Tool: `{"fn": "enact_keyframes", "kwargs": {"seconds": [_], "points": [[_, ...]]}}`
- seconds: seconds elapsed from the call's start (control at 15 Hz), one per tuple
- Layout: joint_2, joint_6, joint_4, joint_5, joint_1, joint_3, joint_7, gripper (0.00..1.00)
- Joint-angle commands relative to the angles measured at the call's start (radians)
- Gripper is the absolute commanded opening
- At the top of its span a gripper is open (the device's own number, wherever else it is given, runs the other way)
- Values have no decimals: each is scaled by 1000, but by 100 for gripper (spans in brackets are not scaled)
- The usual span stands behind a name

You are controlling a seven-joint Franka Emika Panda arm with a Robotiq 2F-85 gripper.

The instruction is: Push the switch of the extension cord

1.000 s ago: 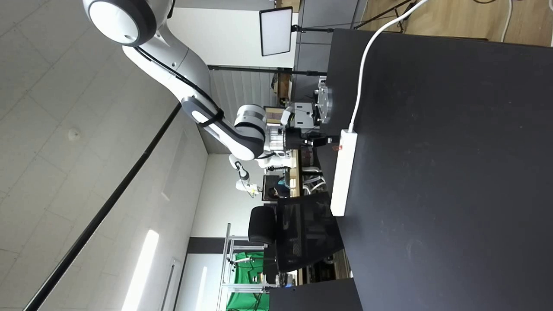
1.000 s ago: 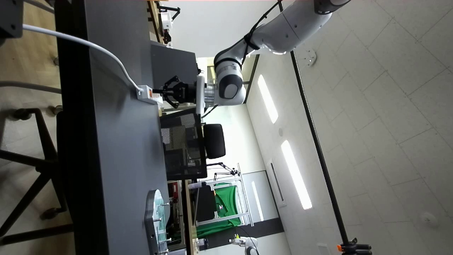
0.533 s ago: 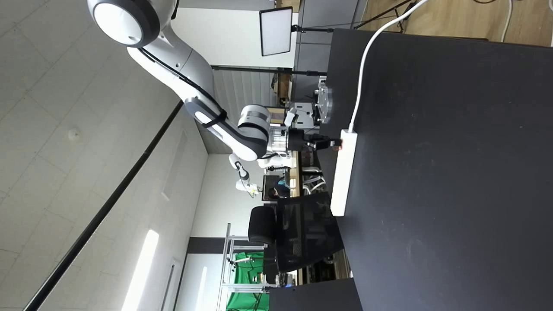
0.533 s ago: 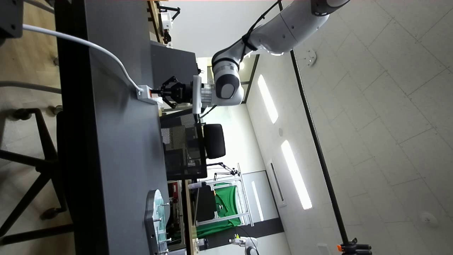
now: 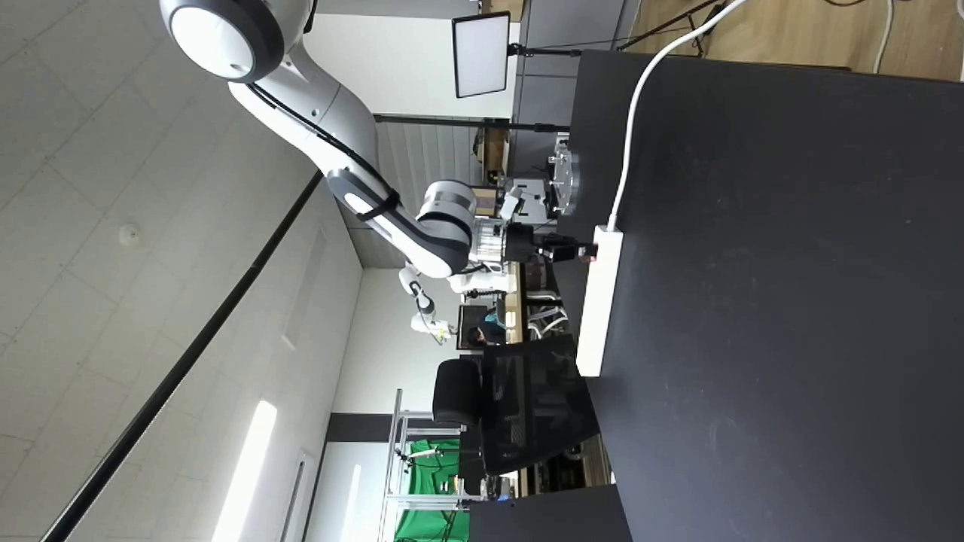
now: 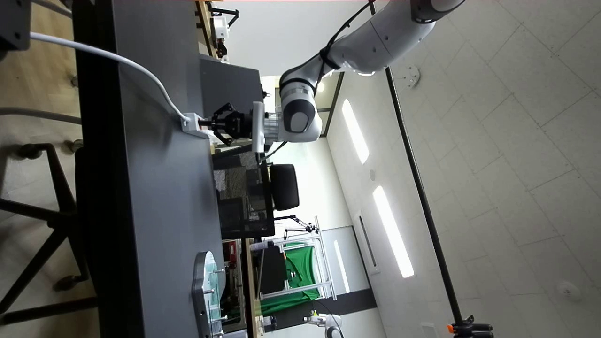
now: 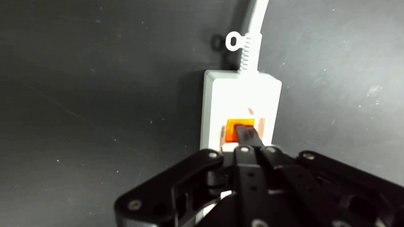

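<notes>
The extension cord is a long white power strip lying on a dark table; it shows in both exterior views point(image 5: 599, 309) point(image 6: 192, 125) and in the wrist view point(image 7: 244, 94). An orange switch point(image 7: 230, 130) sits near the strip's cable end, partly hidden behind my fingertips. My gripper point(image 7: 247, 131) is shut with nothing between its fingers. Its joined fingertips are at the switch's surface, over its middle and right part, and look to be touching it. In both exterior views the gripper point(image 5: 591, 251) point(image 6: 203, 123) meets the strip at its cable end.
A white cable point(image 5: 631, 128) runs from the strip's end over the table edge. A thick clear disc-like fixture with metal posts point(image 6: 209, 293) stands on the dark table point(image 5: 753, 301). A black mesh chair point(image 5: 527, 406) stands beyond the table.
My shut gripper has come down toward the strip and shifted slightly along it, away from the cable end. Its tips now cover more of the orange switch. The strip has not moved.
</notes>
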Motion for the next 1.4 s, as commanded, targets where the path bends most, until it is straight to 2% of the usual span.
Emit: {"fn": "enact_keyframes", "kwargs": {"seconds": [0.0, 0.13, 0.53, 0.93, 1.33], "points": [[20, -2, 24, 7, -7, 7, -6, 0], [19, -5, 17, -7, 5, -2, 1, 0], [1, 81, -35, -106, 67, -49, 34, 0], [-44, 216, -133, -216, 171, -86, 166, 0], [-92, 313, -234, -405, 295, -182, 355, 0]]}}
